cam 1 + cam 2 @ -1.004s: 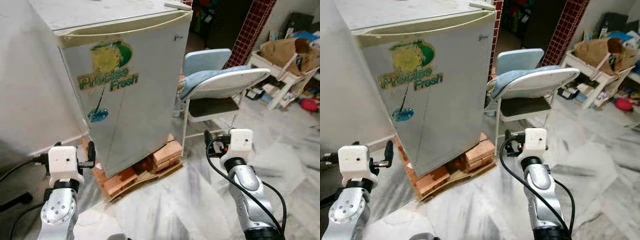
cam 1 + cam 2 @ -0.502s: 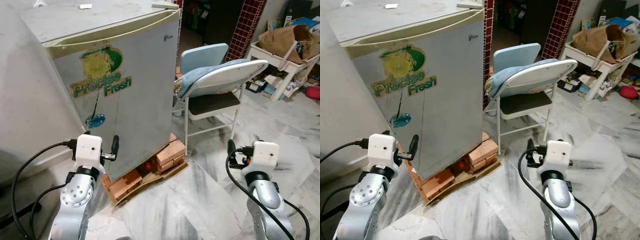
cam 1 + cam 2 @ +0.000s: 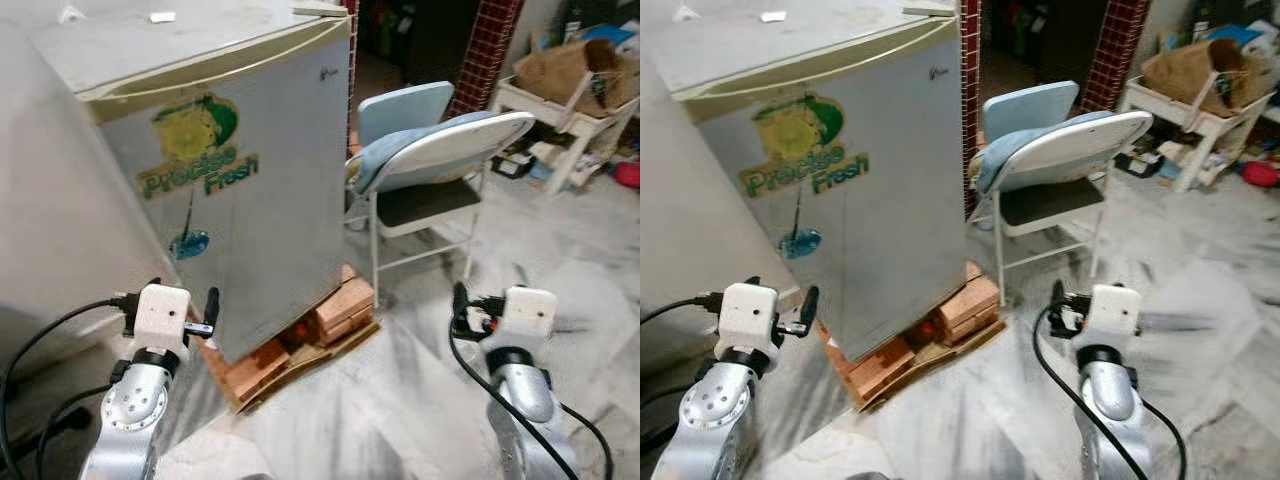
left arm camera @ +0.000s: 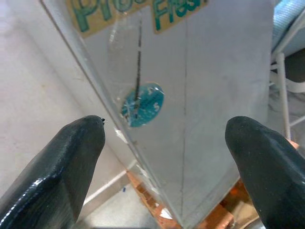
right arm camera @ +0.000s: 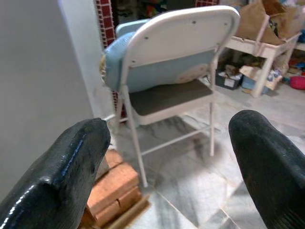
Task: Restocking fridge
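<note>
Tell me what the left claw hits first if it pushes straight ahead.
Most likely the fridge door: the open left claw points at its lower front, near the round blue sticker. Depth is unclear.

A lived-in home: small fridge (image 3: pixel 225 180) on bricks (image 3: pixel 300 340), folding chair (image 3: pixel 430 180), marble floor (image 3: pixel 400 410).

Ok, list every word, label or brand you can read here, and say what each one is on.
"Precise Fresh": green lettering on the big sticker on the fridge door.
Small brand mark at the door's upper corner: too small to read.
Round blue sticker lower on the door: markings too blurred to read.
</note>
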`<state>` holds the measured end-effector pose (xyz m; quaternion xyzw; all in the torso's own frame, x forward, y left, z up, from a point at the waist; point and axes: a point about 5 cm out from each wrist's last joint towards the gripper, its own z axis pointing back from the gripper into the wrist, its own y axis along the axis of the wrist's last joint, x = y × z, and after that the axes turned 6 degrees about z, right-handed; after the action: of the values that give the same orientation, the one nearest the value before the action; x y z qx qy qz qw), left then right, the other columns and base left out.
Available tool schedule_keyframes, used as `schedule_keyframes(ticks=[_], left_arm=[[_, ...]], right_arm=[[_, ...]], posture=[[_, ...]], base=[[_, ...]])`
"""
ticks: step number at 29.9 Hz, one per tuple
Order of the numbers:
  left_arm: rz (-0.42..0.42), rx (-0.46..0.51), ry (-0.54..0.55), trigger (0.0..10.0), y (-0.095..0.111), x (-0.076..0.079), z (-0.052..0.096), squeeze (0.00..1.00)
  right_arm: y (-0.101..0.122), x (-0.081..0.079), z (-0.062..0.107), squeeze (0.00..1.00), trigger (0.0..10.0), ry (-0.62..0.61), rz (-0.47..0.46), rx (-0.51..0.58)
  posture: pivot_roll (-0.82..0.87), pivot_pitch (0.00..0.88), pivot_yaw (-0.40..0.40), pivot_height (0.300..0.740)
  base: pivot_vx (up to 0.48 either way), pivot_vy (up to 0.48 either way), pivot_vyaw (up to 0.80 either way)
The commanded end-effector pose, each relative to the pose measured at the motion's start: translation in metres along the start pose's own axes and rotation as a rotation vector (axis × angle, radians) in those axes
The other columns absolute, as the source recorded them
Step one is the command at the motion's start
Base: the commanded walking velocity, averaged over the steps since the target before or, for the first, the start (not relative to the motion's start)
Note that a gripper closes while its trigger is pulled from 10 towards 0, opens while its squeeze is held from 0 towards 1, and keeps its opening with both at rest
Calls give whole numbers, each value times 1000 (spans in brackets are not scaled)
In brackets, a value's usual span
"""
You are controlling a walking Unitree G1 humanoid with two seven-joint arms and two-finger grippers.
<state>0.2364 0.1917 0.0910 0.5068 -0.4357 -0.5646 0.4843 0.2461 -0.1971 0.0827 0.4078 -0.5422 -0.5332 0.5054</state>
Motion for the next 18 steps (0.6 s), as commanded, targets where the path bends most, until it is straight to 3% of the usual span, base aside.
schedule_keyframes(ticks=[1,9,18], left_arm=[[-12,20,23,10000,3,-1,1,0],[25,21,91,10000,0,5,9,0],[13,17,112,10000,-2,1,10,0]], right_arm=[[3,5,1,0,10000,-24,4,13],[2,12,-8,0,10000,30,31,-5],[6,-3,-19,0,10000,85,37,18]], posture=[[6,4,53,740],[52,8,-23,740],[67,9,-24,740]], base=[[0,0,0],[0,0,0],[0,0,0]])
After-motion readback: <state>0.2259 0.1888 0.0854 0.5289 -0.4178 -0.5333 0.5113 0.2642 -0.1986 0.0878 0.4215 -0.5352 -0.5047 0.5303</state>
